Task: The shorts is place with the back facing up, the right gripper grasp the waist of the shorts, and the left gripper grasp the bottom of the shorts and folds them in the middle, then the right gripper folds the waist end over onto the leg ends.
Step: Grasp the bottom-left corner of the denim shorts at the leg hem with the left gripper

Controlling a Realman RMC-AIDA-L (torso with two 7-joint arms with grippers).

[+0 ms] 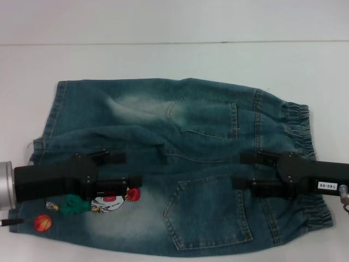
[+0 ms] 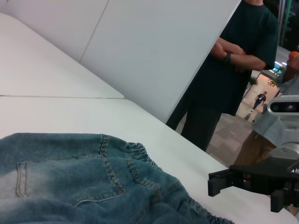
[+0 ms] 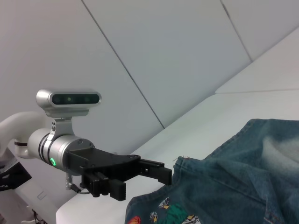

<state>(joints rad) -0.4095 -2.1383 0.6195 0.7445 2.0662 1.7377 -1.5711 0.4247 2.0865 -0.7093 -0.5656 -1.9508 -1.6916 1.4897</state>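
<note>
Both grippers — left [image 1: 130, 169], right [image 1: 244, 170] — level, fingers parted.

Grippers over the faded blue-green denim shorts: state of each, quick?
Left gripper: open, holding nothing, above the leg end of the faded blue-green denim shorts.
Right gripper: open, empty, above the waist end.

Lab, white table [image 1: 163, 60], onlooker [image 2: 224, 79]

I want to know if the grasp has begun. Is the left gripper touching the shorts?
Apart. The right wrist view shows the left gripper open in the air above the shorts, with white table visible between them.
</note>
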